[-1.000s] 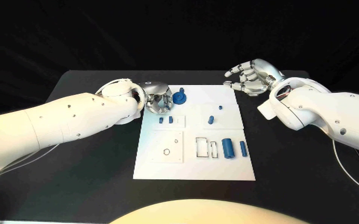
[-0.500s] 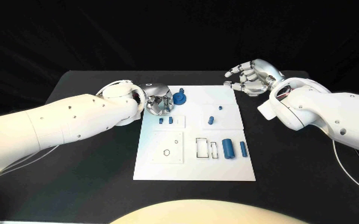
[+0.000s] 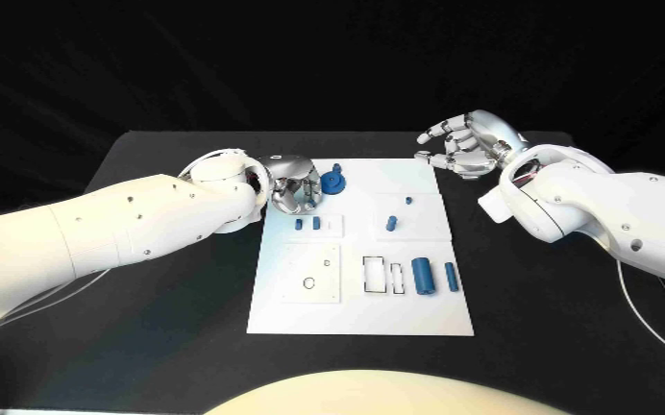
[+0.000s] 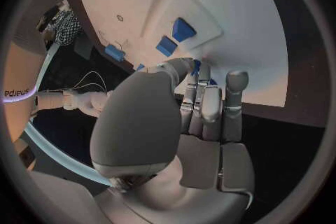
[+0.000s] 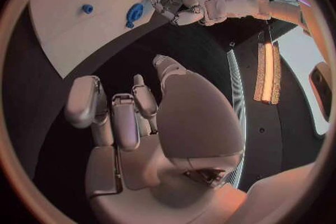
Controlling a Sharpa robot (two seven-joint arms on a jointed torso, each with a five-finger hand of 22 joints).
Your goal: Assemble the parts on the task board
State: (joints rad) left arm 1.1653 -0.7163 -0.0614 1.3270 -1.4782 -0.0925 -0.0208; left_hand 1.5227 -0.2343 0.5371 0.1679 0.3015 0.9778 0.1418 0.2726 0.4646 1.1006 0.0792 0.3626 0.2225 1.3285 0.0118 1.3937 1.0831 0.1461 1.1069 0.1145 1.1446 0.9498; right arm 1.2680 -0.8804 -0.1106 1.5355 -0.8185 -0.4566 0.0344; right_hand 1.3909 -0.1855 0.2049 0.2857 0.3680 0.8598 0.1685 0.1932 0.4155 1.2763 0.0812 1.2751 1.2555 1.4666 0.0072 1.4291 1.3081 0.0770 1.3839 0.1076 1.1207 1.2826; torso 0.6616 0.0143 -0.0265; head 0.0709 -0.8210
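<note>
Looks like the job is barely getting going: most blue parts (image 3: 423, 274) are lying loose on the white board (image 3: 357, 314) mid-surface, the left robot hand (image 3: 294, 186) is curling over the far-left round part (image 3: 332, 181) (grip unclear), the right robot hand (image 3: 467, 144) is hovering empty, fingers partly curled.

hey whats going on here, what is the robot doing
A two-armed robot is assembling small blue parts on a white task board. Its left hand is at the board's far left corner, fingers beside a blue round part; whether it grips the part is unclear. The right hand hovers partly open off the far right corner. Other blue pieces lie on the board.
</note>
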